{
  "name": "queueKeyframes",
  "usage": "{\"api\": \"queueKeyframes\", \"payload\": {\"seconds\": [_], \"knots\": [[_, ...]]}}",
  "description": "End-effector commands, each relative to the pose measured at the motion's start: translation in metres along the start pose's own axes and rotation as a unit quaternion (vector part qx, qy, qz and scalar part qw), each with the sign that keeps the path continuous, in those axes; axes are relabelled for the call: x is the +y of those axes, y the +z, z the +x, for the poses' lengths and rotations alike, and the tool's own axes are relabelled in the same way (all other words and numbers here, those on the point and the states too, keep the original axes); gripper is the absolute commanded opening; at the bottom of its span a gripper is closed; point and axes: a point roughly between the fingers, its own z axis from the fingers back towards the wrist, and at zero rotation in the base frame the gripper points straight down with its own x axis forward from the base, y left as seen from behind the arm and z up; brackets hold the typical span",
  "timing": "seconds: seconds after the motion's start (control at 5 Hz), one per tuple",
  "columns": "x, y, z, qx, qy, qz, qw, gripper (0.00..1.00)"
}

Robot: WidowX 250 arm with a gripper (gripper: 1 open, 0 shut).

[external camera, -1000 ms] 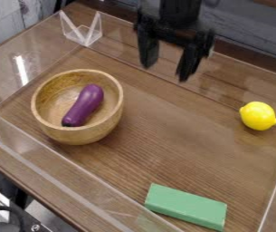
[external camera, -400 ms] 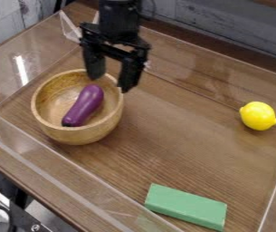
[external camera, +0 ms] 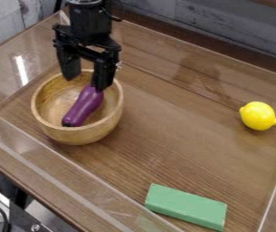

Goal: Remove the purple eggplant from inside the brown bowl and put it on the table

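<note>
Purple eggplant (external camera: 83,106) lying slantwise inside the brown bowl (external camera: 55,120) at far left, plain purple end up toward the far rim, not yet touched. Directly above the plain end, pincer (external camera: 87,74) pointing down, prongs spread wide, gripping nothing. Approach step, by the look of it; next, likely a descent astride the eggplant, then a squeeze and a lift clear of the rim. Further right, bare worktop (external camera: 176,136), green block (external camera: 186,207) near the front, lemon (external camera: 259,116) at far right.
</note>
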Motion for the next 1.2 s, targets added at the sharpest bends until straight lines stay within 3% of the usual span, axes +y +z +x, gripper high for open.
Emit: {"api": "queueKeyframes", "payload": {"seconds": [0.0, 1.0], "knots": [[0.009, 0.004, 0.001, -0.020, 0.000, 0.012, 0.9997, 1.00], [0.026, -0.043, 0.004, -0.015, 0.010, 0.019, 0.9997, 1.00]]}}
